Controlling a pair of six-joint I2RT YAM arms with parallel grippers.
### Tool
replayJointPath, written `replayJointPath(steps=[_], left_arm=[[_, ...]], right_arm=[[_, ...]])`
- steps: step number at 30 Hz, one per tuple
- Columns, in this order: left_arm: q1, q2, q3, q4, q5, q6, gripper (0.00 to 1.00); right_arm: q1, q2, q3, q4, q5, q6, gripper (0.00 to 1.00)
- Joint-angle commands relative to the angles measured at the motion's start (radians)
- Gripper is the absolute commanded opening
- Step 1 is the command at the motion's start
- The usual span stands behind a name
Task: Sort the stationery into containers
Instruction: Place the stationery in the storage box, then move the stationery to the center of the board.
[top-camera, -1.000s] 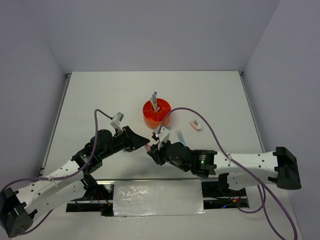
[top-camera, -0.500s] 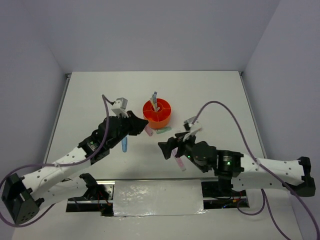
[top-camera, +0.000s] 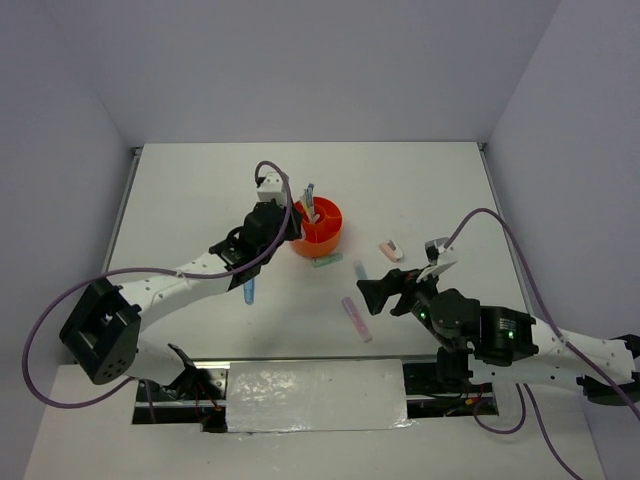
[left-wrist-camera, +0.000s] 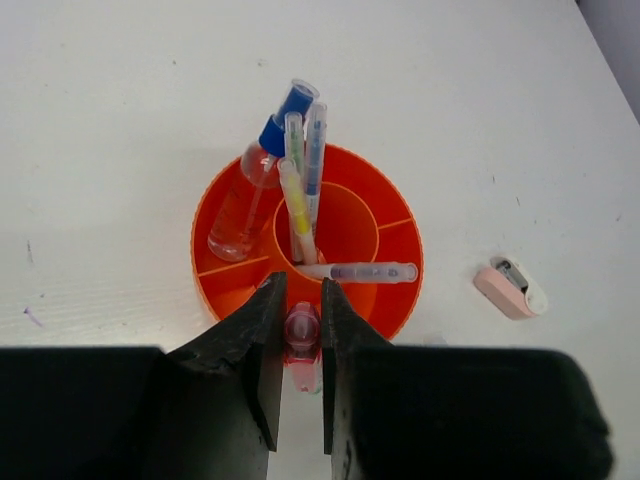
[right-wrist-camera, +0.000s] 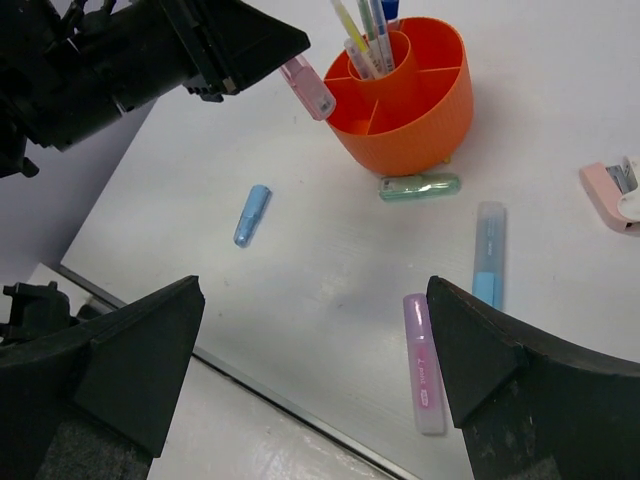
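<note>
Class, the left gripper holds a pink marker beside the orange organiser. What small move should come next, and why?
Probably nudge the left gripper forward until the pink marker hangs over the near compartment of the organiser; it is clamped just outside the rim, so releasing now might miss.

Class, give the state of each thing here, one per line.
Left gripper: shut on pink marker.
Right gripper: open, empty.
Orange organiser: upright, partly filled.
Blue marker: lying flat.
Green marker: lying by organiser.
Purple marker: lying flat.
Pale-blue marker: lying flat.
Eraser: lying flat.
</note>
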Motion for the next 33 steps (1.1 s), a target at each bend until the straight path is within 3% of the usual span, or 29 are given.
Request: replayJointPath(steps=[1,4,11,14,15,21,26,29,33], left_arm=[[0.002,-0.016,0.012,0.121,-0.069,0.035,0.0],[0.01,-0.016,-0.017,0.177,-0.053,0.042,0.08],[0.014,0.036,-0.02,0.198,-0.044,0.048,0.11],[0.016,0.05,-0.019,0.198,-0.046,0.048,0.27],[0.017,0.053,-0.018,0.197,-0.046,0.047,0.37],[0.019,0.047,-0.034,0.206,-0.041,0.029,0.66],[0.019,-0.008,-0.065,0.206,-0.038,0.006,0.82],[0.019,-0.083,-0.049,0.102,-0.053,-0.036,0.93],[0.019,-0.21,0.003,-0.134,-0.027,-0.06,0.99]], right_arm=[[-0.001,-0.03,-0.01,-0.036,0.035,0.021,1.0],[-0.002,-0.026,-0.004,-0.032,0.028,0.006,1.0],[0.001,0.002,-0.001,-0.035,0.02,0.0,1.0],[0.001,0.004,-0.006,-0.029,0.016,-0.011,1.0],[-0.002,0.004,-0.007,-0.018,0.005,-0.017,1.0],[-0.001,0.022,-0.015,0.007,-0.032,-0.055,1.0],[-0.004,0.098,-0.02,0.001,-0.055,-0.054,1.0],[-0.059,0.192,-0.024,-0.016,-0.108,-0.017,1.0],[-0.162,0.347,-0.029,-0.018,-0.282,-0.031,1.0]])
